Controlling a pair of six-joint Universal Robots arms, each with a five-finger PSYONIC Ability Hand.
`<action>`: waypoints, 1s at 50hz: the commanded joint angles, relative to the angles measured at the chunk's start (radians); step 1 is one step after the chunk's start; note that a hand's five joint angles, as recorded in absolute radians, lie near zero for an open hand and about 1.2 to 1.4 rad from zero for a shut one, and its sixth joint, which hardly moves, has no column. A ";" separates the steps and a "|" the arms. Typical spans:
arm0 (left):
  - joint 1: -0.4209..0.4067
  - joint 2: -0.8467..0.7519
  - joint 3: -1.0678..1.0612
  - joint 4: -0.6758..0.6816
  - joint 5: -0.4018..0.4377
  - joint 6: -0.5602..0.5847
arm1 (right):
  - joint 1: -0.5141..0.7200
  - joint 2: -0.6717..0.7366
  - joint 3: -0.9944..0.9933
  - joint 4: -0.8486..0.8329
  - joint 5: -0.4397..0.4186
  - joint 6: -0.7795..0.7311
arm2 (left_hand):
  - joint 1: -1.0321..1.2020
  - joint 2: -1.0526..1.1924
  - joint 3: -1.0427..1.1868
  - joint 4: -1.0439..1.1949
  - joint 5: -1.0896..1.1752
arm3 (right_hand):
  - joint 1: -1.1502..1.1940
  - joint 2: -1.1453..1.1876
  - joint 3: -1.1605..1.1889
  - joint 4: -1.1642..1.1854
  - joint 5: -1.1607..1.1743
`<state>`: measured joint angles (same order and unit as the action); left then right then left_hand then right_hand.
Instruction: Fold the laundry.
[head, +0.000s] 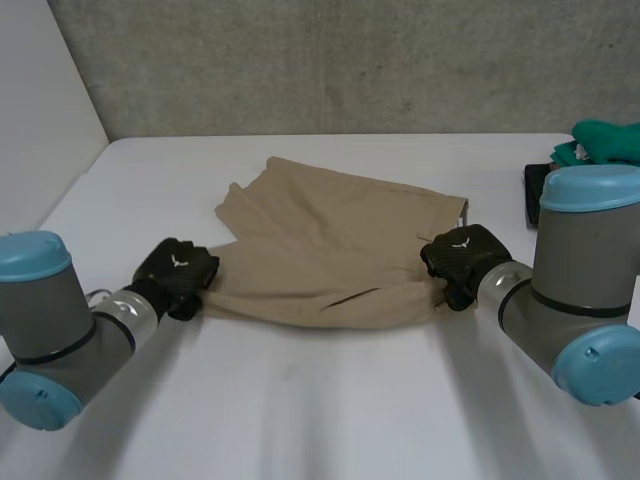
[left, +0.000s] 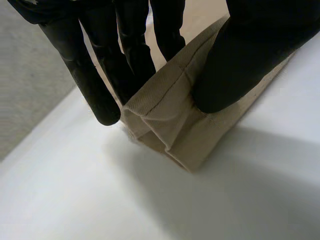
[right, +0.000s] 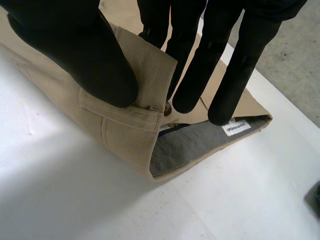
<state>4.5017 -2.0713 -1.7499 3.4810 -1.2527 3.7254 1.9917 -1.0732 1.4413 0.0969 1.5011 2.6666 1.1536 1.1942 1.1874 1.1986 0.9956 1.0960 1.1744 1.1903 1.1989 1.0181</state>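
Observation:
Tan shorts (head: 335, 245) lie on the white table (head: 330, 400), partly folded. My left hand (head: 178, 275) sits at the shorts' left end. There its thumb (left: 245, 60) and fingers (left: 100, 80) pinch a hemmed leg corner (left: 165, 117). My right hand (head: 462, 262) is at the right end, the waistband side. Its thumb (right: 85, 60) presses a flap of waistband (right: 135, 95) against the fingers (right: 200, 65), and the grey lining with a white label (right: 236, 128) shows underneath.
A green cloth (head: 605, 142) and a dark object (head: 538, 185) lie at the table's far right. A grey wall runs behind the table's back edge. Bare tabletop stretches in front of the shorts.

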 joint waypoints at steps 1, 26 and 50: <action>-0.009 0.164 -0.037 -0.037 -0.060 -0.051 | 0.010 -0.068 -0.010 0.029 0.016 -0.002 | 0.243 0.202 0.209 0.198 0.226 | 0.300 0.222 0.206 0.197 0.204; -0.053 0.447 0.386 -0.735 -0.100 -0.185 | -0.021 -0.223 -0.335 0.380 0.044 -0.156 | 0.243 0.202 0.209 0.198 0.226 | 0.300 0.222 0.206 0.197 0.204; -0.052 0.082 0.813 0.293 -0.205 -0.366 | 0.001 0.188 -0.751 -0.826 0.113 -0.051 | 0.243 0.202 0.209 0.198 0.226 | 0.300 0.222 0.206 0.197 0.204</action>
<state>4.4481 -2.0833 -0.8738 3.5542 -1.4436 3.4775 1.9984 -0.8633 0.6819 -0.4560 1.7074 2.5908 1.1536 1.1990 1.1920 1.2001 1.0030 1.1332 1.1745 1.1909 1.1993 1.0230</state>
